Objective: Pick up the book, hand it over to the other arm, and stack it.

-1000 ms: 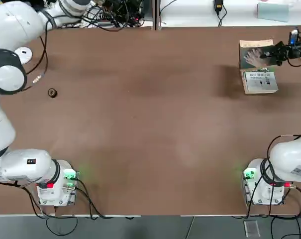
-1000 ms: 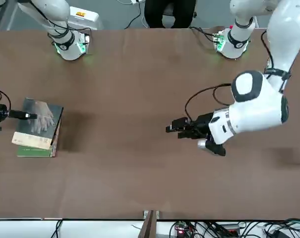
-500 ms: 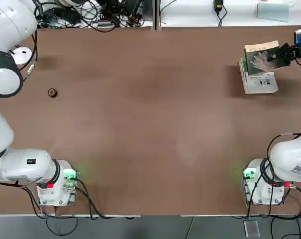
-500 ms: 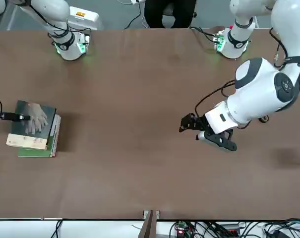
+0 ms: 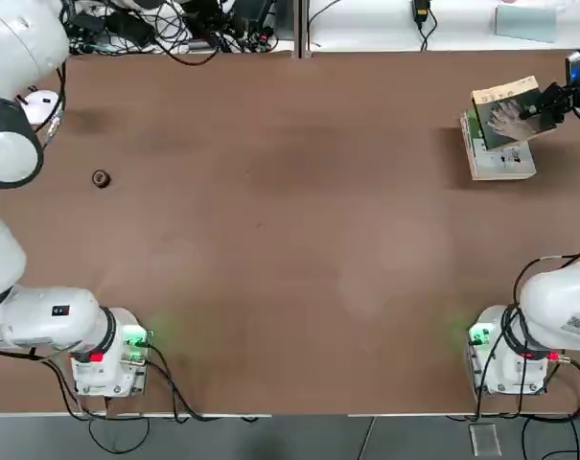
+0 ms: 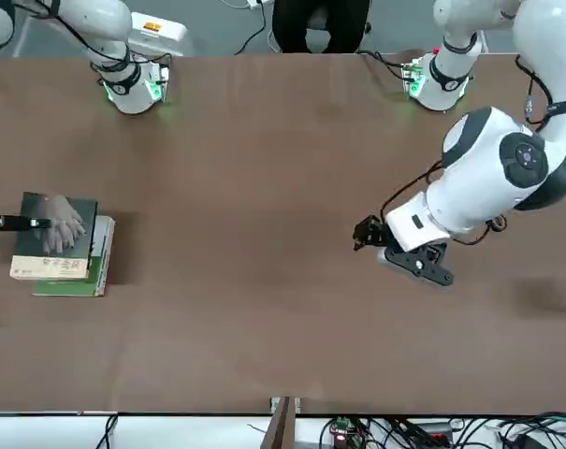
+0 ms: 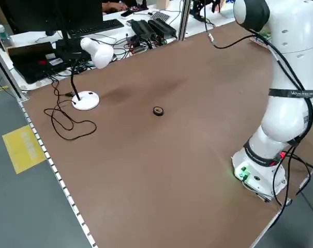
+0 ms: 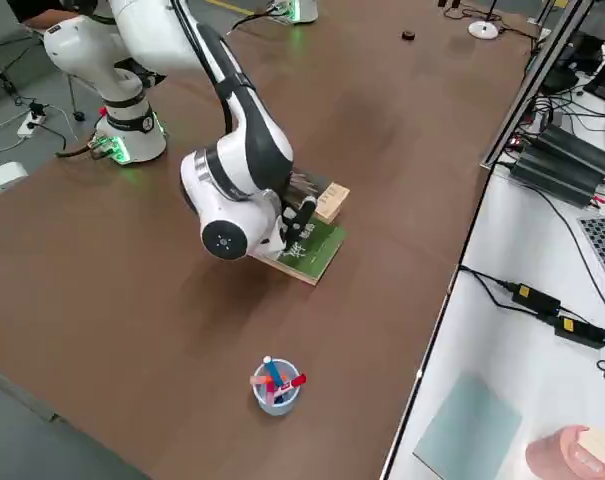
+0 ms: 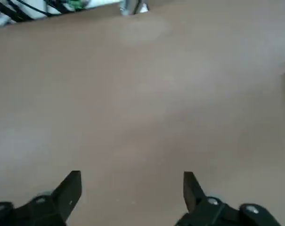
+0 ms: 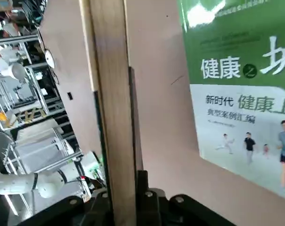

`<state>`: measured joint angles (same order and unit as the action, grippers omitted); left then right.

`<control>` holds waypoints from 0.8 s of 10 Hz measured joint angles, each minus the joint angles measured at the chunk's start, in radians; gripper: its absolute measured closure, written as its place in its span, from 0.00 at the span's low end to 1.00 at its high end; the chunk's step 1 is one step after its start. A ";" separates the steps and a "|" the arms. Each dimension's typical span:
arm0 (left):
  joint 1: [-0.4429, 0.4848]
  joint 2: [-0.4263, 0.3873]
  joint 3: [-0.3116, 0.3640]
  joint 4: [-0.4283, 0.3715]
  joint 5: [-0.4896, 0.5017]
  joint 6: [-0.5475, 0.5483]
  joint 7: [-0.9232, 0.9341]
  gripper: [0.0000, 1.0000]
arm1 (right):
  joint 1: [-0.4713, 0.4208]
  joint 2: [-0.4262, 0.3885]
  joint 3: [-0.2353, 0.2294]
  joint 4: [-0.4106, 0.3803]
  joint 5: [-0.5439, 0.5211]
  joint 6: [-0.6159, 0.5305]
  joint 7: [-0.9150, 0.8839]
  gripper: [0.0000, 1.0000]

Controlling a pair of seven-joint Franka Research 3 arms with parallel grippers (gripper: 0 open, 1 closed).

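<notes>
Book [image 5: 508, 110] is being held by the right end effector [image 5: 556, 97], which is pinching it at the far right side of the table [image 5: 290, 240], the thin paperback hanging well above the thicker green-and-white book [image 5: 503, 161] and overlapping its far part. The left end effector [image 6: 365, 232] is hovering over the middle of the table with its fingers spread and nothing between them. Judging from this, the last step, the stacking, is the one under way. The main risk is in the grip: the fingers are gripping it from one side only, though well in over the cover, so a limp paperback may be sagging at its free end, and a corner could be catching the lower book and nudging it. Letting go too high or off-centre could be leaving the book skewed or sliding off, since both covers look smooth and glossy. The book is flat and rectangular, with a grey-brown cover, a pale hand picture and a tan strip; the lower one is a thicker block with a green-and-white printed cover. The table surface is a matte brown sheet, plain and even.
</notes>
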<state>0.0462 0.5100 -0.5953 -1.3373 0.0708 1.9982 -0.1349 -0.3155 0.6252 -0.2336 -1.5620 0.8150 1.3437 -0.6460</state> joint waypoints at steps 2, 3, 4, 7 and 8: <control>0.025 -0.013 0.000 0.000 0.027 -0.040 0.001 0.00 | -0.011 0.030 0.000 0.010 -0.002 0.002 -0.037 0.84; 0.037 -0.016 0.001 0.000 0.037 -0.056 0.004 0.00 | -0.020 0.045 -0.001 0.013 -0.003 0.006 -0.055 0.84; 0.047 -0.018 0.001 0.000 0.045 -0.067 0.005 0.00 | -0.029 0.057 -0.001 0.016 -0.004 0.012 -0.072 0.84; 0.077 -0.031 0.001 0.000 0.051 -0.081 0.004 0.00 | -0.046 0.080 -0.003 0.025 -0.033 0.054 -0.117 0.84; 0.088 -0.035 0.001 0.000 0.051 -0.090 0.004 0.00 | -0.047 0.084 -0.003 0.027 -0.047 0.076 -0.130 0.84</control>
<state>0.1344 0.4749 -0.5943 -1.3374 0.1218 1.9084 -0.1304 -0.3630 0.7091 -0.2362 -1.5348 0.7684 1.4196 -0.7764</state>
